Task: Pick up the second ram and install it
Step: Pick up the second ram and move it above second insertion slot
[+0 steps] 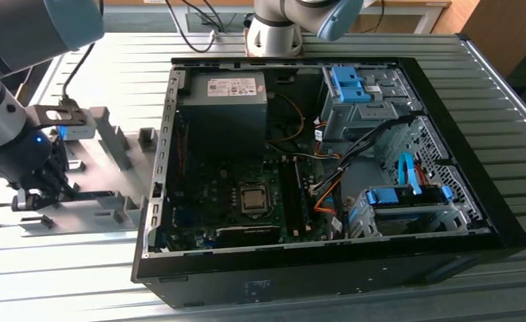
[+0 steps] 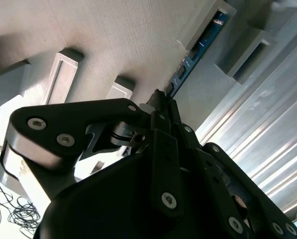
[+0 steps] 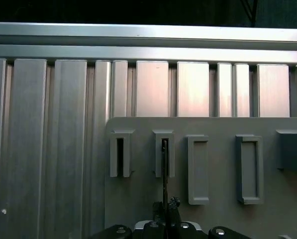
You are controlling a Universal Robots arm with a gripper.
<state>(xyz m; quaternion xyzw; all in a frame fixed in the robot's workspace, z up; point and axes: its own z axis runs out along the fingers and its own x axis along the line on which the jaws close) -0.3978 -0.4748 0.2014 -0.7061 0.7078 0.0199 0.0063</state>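
Observation:
The second ram point(image 2: 188, 62) is a thin blue board that stands on edge in the slots of the grey holder blocks point(image 2: 204, 30). In the first wrist view it shows edge-on as a dark line point(image 3: 164, 167) running from a slotted block point(image 3: 164, 154) down to my gripper point(image 3: 165, 204). My gripper point(image 2: 160, 97) has its black fingers pressed together on the near end of the stick. In the exterior view my gripper point(image 1: 32, 200) hangs low over the grey holder plate point(image 1: 93, 221), on that view's left, beside the open computer case point(image 1: 317, 168).
The motherboard's long black slot strips point(image 1: 292, 191) lie in the middle of the case, next to the processor socket point(image 1: 252, 199). Orange cables point(image 1: 326, 194), blue drive cages point(image 1: 406, 198) and a power supply point(image 1: 223, 100) crowd the inside. A second arm's base point(image 1: 276, 30) stands behind the case.

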